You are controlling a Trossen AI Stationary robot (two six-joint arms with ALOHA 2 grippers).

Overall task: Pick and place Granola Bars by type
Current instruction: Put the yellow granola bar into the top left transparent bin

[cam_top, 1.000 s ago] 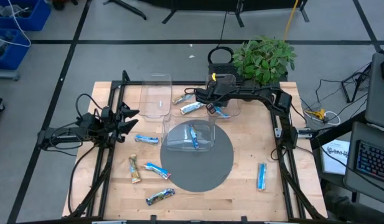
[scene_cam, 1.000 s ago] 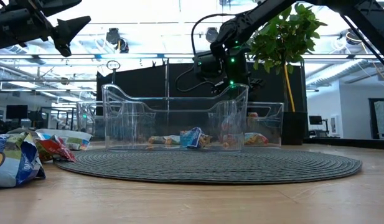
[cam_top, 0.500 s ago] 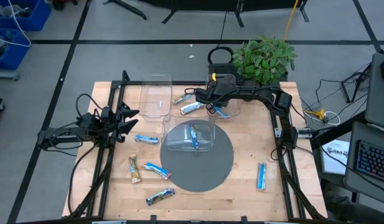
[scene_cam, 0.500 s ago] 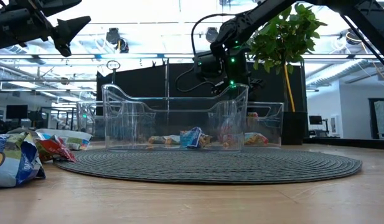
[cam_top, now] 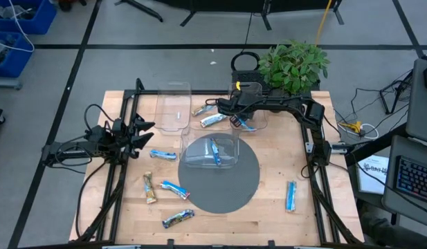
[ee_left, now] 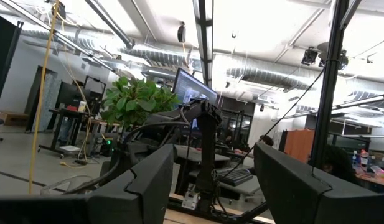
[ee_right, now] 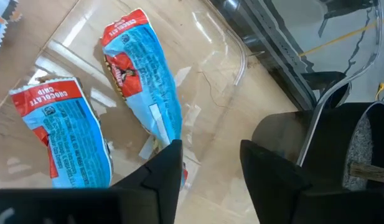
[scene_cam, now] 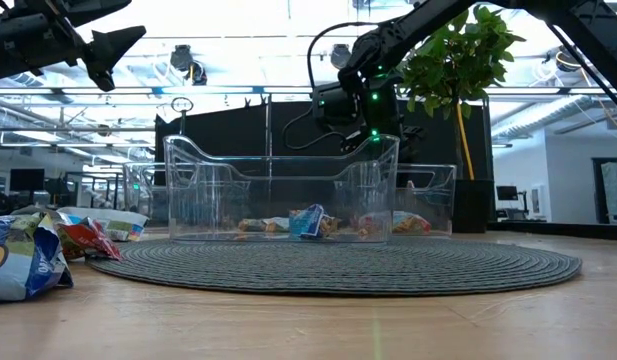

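Wooden table (cam_top: 268,207): right gripper (ee_right: 207,165), fingers apart and empty, above rear bin (ee_right: 232,53) holding two blue bars (ee_right: 148,93).

Open-plan lab: exposed ceiling ducts (ee_left: 148,53), monitors (ee_left: 193,93).

Bright overhead lighting, backlit low view

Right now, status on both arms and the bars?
Right tool open over back bin, two blue bars inside. Left tool open, idle at left edge. Nothing blocking.
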